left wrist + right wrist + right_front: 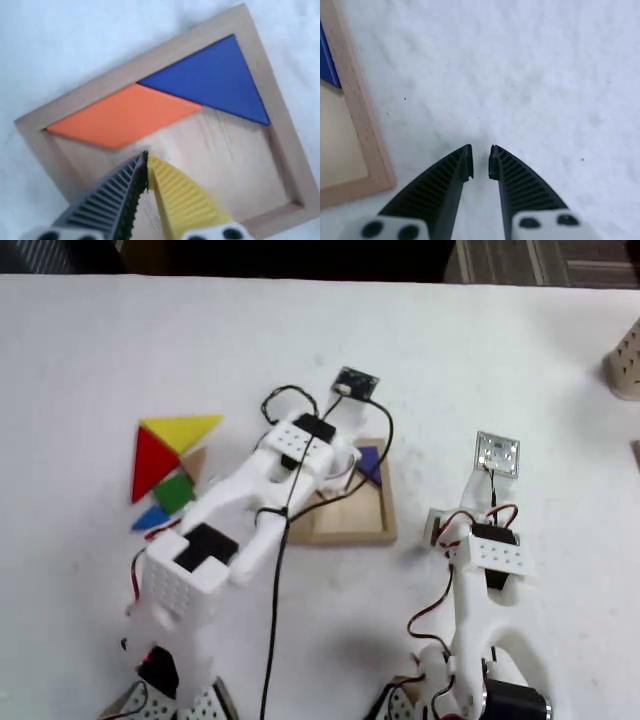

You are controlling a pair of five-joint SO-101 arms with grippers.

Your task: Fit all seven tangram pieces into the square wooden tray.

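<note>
Left gripper (146, 161), tips pressed together, over bare floor of the tray (150, 62). Right gripper (480, 163), tips slightly parted, just outside the rim.

Wooden tray (150, 64) holds blue triangle (215, 80) touching orange parallelogram (122, 115); four, perhaps five, pieces (150, 462) cluster well apart.

A white tabletop (480, 340) is seen across most of the high view. A beige perforated container (626, 365) is cut off by the right edge, in the upper part. A dark floor strip (300, 255) is seen along the top.
</note>
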